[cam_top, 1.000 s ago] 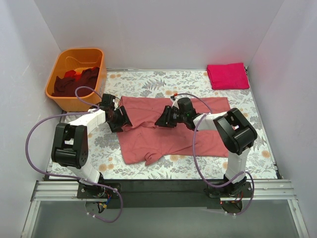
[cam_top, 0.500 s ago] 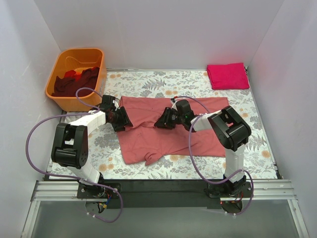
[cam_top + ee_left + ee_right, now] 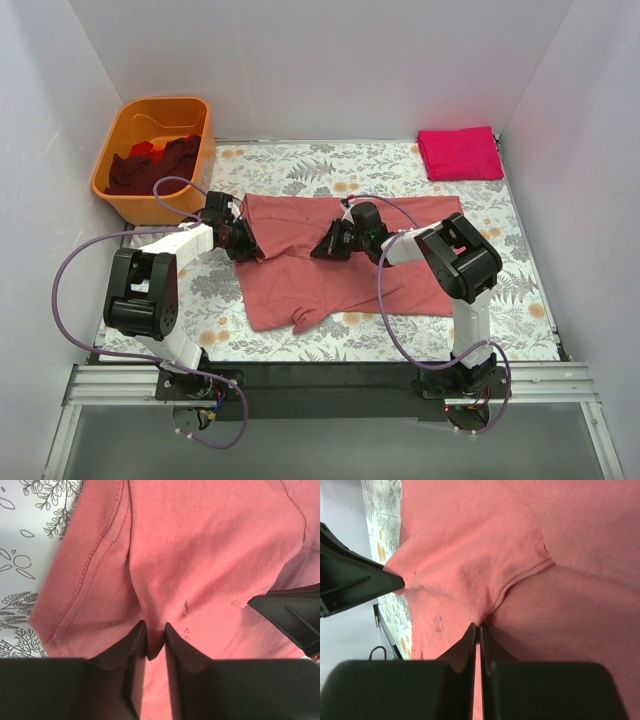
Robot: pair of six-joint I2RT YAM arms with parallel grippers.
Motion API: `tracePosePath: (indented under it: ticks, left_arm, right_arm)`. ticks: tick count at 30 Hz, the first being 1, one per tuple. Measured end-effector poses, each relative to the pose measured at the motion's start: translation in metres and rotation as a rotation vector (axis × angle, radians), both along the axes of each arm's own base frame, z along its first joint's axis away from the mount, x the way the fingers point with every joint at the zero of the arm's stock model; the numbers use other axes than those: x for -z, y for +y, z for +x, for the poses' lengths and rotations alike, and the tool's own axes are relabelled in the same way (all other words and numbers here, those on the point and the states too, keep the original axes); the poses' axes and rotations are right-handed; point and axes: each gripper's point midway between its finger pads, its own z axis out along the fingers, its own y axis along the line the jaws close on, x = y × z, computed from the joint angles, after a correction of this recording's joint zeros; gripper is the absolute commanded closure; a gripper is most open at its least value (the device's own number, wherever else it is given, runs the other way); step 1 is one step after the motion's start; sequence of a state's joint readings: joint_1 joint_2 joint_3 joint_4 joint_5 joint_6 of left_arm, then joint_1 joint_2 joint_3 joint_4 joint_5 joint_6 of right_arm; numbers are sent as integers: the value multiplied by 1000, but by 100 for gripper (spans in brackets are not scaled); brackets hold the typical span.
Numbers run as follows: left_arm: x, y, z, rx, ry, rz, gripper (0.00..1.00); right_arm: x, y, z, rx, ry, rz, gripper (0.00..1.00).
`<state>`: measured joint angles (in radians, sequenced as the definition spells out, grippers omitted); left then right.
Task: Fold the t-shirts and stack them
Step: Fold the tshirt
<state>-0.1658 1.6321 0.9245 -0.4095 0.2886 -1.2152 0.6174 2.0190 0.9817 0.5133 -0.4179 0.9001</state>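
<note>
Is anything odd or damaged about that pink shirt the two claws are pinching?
Yes, slightly. The salmon-pink shirt has a few small dark specks on the cloth just beside the left claw. They look like stains. I see no tear or spill.

A floral table cover (image 3: 380, 165), white with grey fern leaves and small orange blossoms, lies flat. An orange plastic tub (image 3: 128, 135) stands at the cover's far left corner, its long side running along the cover's left edge. White walls (image 3: 330, 60) rise just beyond the cover's far, left and right edges. Along the cover's near edge runs a metal rail (image 3: 540, 382), with a black plate (image 3: 330, 390) over its middle.
</note>
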Motion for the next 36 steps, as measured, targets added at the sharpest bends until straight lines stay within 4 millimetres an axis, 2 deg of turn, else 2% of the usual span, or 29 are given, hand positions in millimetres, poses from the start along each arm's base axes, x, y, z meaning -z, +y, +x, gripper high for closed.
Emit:
tracePosePath:
  ticks: [3,10,17,19,20,21,23,25,27,31,32,33,34,36]
  left_arm:
    - [0,1,-1,-3,7,4,87]
    - [-8,1,-1,-23,39,3,86]
    - [1,0,-19,-38,139,-7,85]
    - [5,0,-25,-41,174,-3,89]
    - [6,1,-28,-44,187,-1,90]
    - [7,1,-30,-46,197,0,94]
    - [7,1,-32,-51,207,1,94]
    - [7,2,-34,-54,221,3,94]
    - [5,3,-34,-55,225,8,91]
    - [-1,6,-31,-58,224,29,66]
    - [-4,6,-28,-59,218,36,55]
    - [-8,8,-25,-60,207,47,50]
    - [-12,10,-21,-68,194,57,46]
    - [-22,13,-6,-85,147,77,45]
  right_arm:
    - [1,-3,0,-2,-6,-5,99]
    - [-1,-19,1,-16,-1,-16,99]
    - [3,-29,-3,-72,29,-66,99]
    - [-1,-27,1,-90,21,-82,99]
    - [-3,-27,3,-98,15,-90,97]
    - [-5,-26,4,-105,7,-98,90]
    - [-9,-26,7,-119,-4,-115,82]
    - [-11,-26,9,-135,-16,-135,79]
    - [-9,-30,9,-145,-24,-166,72]
    - [-7,-45,6,-155,-26,-250,62]
    - [-10,-51,7,-153,-37,-272,62]
    - [-16,-60,10,-145,-54,-295,61]
    - [-22,-69,15,-130,-73,-313,60]
    - [-40,-94,32,-77,-120,-334,60]
